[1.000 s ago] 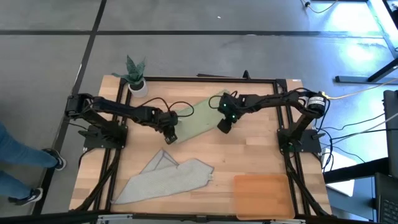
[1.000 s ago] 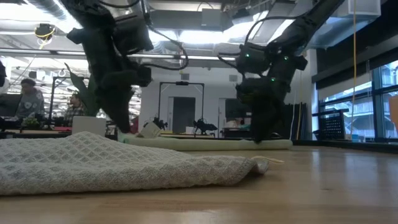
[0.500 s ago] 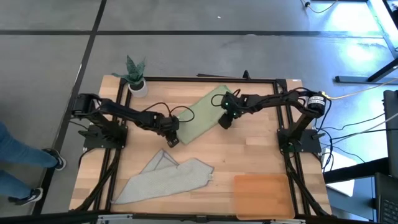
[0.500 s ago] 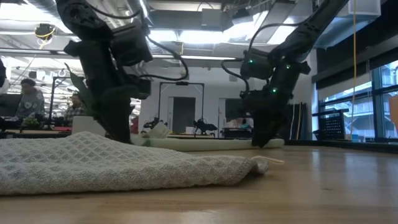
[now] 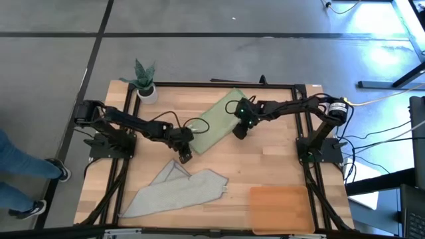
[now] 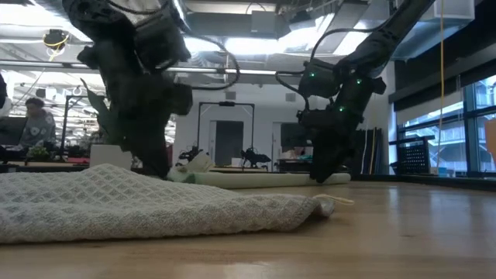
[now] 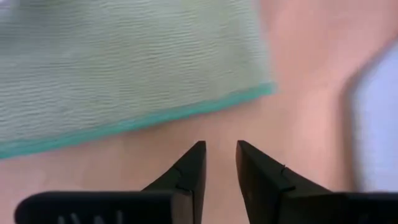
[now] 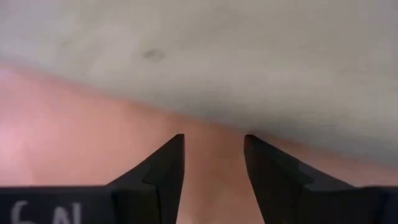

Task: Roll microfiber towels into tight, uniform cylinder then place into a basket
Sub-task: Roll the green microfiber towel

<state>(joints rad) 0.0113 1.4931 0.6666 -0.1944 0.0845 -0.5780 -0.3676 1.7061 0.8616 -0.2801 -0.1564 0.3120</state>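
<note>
Left claw [image 7: 219, 163] parted slightly, empty, just off green towel [image 5: 216, 121] near edge. Right claw [image 8: 212, 158] open wider, empty, at another edge. Advice: pinch hem at both ends together, roll evenly. Grey towel [image 5: 176, 191] and basket [image 5: 279, 207] beyond, nearer front.

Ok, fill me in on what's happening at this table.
Both arms work at the green towel, which lies flat and unrolled. The left hand and the right hand are open and empty, each just off the towel's edge. The grey towel lies loose nearer the front, and the basket holds nothing.
</note>
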